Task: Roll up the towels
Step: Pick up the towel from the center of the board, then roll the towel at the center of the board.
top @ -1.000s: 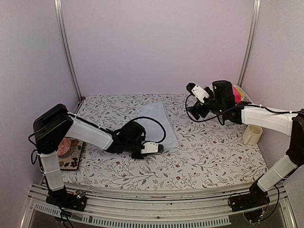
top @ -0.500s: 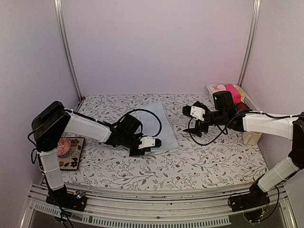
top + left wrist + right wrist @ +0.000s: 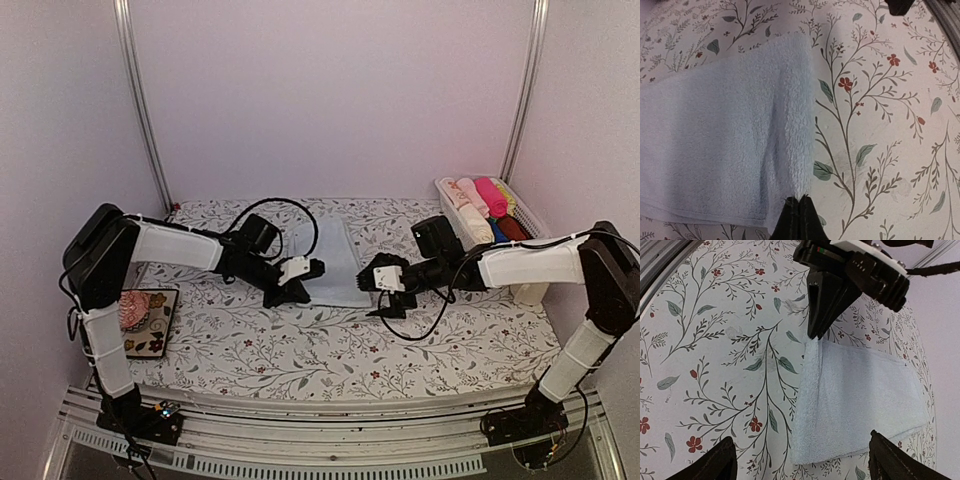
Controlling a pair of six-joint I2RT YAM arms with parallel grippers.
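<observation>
Overhead, the light blue towel (image 3: 338, 255) lies flat mid-table, its long axis running from the near edge toward the back wall. The left gripper (image 3: 315, 270) hides its near-left corner.

Left wrist: jaws pinched tight on that corner; the frame crops the towel's far end.

Right wrist: right gripper (image 3: 800, 465) spread wide, empty, over the near-right corner; only the fingertips show.

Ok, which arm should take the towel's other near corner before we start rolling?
Right. The left gripper is already shut on one corner of the light blue towel, so it's occupied. The right gripper is open, and its wrist view shows the free corner of the same edge between its fingers.
</observation>
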